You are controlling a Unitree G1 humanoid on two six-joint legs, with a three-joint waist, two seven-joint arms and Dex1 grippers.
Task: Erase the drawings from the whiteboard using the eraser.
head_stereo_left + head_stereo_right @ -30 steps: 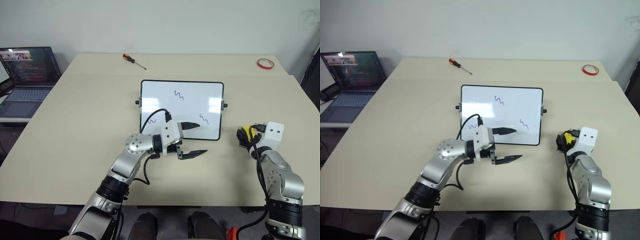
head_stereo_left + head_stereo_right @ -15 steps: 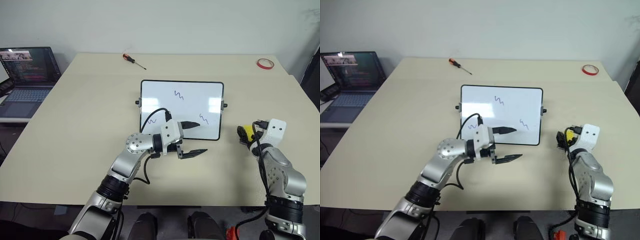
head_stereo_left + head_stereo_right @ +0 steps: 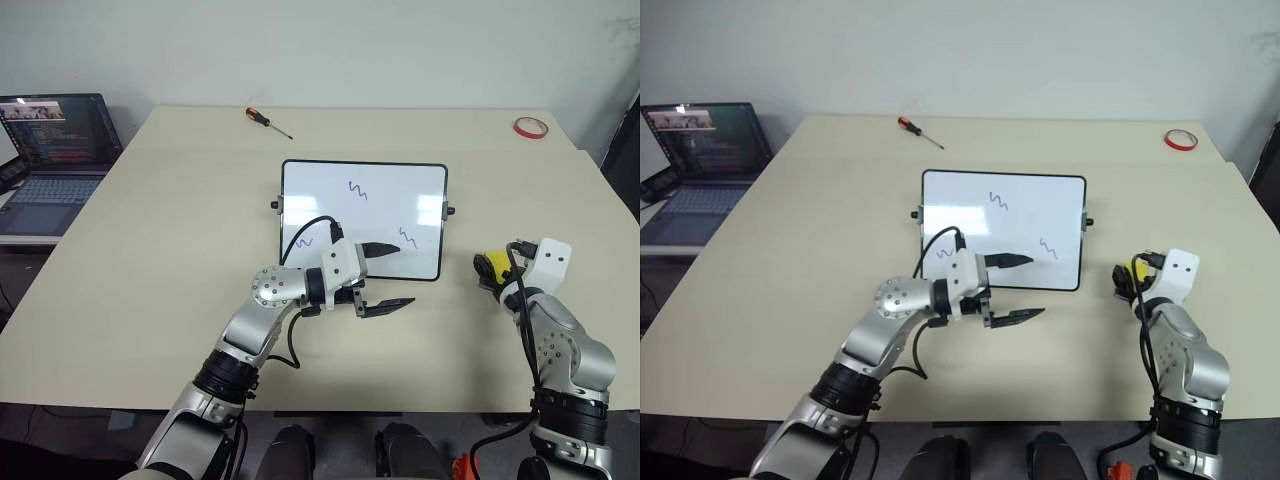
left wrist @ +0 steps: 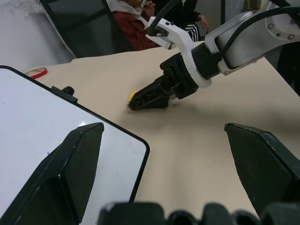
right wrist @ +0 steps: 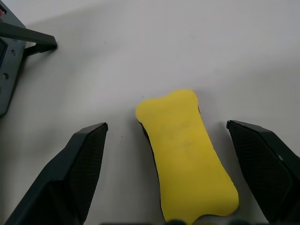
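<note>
the right gripper (image 5: 166, 164) is straddling the eraser (image 5: 186, 152) with fingers apart, likely lining up a grasp; the left gripper (image 3: 388, 275), also apart, is hovering at the whiteboard's (image 3: 362, 215) near edge.

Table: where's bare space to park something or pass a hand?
Free: the wide beige strip of the table between the open laptop and the black-framed whiteboard; also the far band between the orange-handled screwdriver and the red tape ring. Crowded: the near edge, where the open left gripper overlaps the board, and the yellow eraser between the open right gripper's fingers.
</note>
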